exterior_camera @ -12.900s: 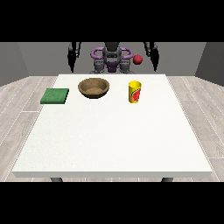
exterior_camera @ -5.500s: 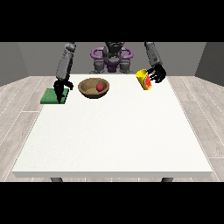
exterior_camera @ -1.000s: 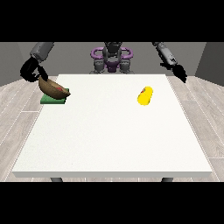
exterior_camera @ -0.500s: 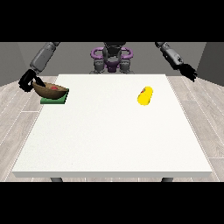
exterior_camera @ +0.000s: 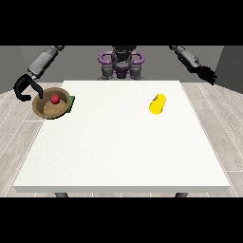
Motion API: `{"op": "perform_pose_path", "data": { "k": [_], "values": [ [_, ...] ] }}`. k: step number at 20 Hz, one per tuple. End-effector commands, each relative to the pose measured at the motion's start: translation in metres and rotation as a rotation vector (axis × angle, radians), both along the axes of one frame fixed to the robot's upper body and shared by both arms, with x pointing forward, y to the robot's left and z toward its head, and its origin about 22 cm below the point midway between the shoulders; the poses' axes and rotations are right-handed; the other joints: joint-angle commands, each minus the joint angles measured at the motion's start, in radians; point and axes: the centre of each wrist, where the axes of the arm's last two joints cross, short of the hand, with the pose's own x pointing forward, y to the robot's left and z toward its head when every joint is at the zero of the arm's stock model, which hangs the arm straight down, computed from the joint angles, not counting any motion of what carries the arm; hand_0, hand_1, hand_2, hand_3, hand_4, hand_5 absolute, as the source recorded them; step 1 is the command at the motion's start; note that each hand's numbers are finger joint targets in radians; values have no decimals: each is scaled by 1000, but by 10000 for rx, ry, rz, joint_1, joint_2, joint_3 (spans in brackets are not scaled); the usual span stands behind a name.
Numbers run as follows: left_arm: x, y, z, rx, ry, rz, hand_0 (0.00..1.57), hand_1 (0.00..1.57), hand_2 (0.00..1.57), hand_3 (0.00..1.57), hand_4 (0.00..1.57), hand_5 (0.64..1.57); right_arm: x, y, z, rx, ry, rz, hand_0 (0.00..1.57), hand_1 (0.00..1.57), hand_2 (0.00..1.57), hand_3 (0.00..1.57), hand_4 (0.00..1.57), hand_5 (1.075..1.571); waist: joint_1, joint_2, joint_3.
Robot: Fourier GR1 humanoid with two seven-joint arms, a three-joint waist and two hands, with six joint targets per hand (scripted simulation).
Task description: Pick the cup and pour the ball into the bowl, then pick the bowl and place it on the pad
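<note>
The brown wooden bowl (exterior_camera: 47, 109) sits at the table's far left with the red ball (exterior_camera: 55, 98) inside. It covers most of the green pad (exterior_camera: 71, 103), of which only a strip shows at the bowl's right. The hand at the view's left (exterior_camera: 23, 87) is curled, with its fingertips at the bowl's left rim. The yellow cup (exterior_camera: 157, 104) lies on its side right of the middle, with no hand near it. The hand at the view's right (exterior_camera: 207, 73) hangs in the air beyond the table's right edge, fingers relaxed and holding nothing.
The white table (exterior_camera: 118, 152) stretches towards the camera. The robot's torso (exterior_camera: 121, 64) stands behind the far edge. The bowl overhangs the table's left edge a little.
The bowl has tipped towards the camera over the pad, the ball staying inside. The hand at the view's right has drifted further out to the right.
</note>
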Motion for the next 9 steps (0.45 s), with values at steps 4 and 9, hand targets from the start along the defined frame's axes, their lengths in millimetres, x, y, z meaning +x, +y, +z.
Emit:
{"op": "perform_pose_path", "data": {
  "k": [4,9],
  "values": [
    [-14,8,6,-235,-15,34,0,0,0,0,883,1213,-14,-23,23,421,-548,-277,0,0,483,31,0,1297,-149,-116,8],
    [-6,-6,-22,-338,1423,125,0,0,0,0,883,1213,37,41,-3,1689,-1233,1745,0,0,102,369,501,1371,-245,-1656,-19]
  ]
}}
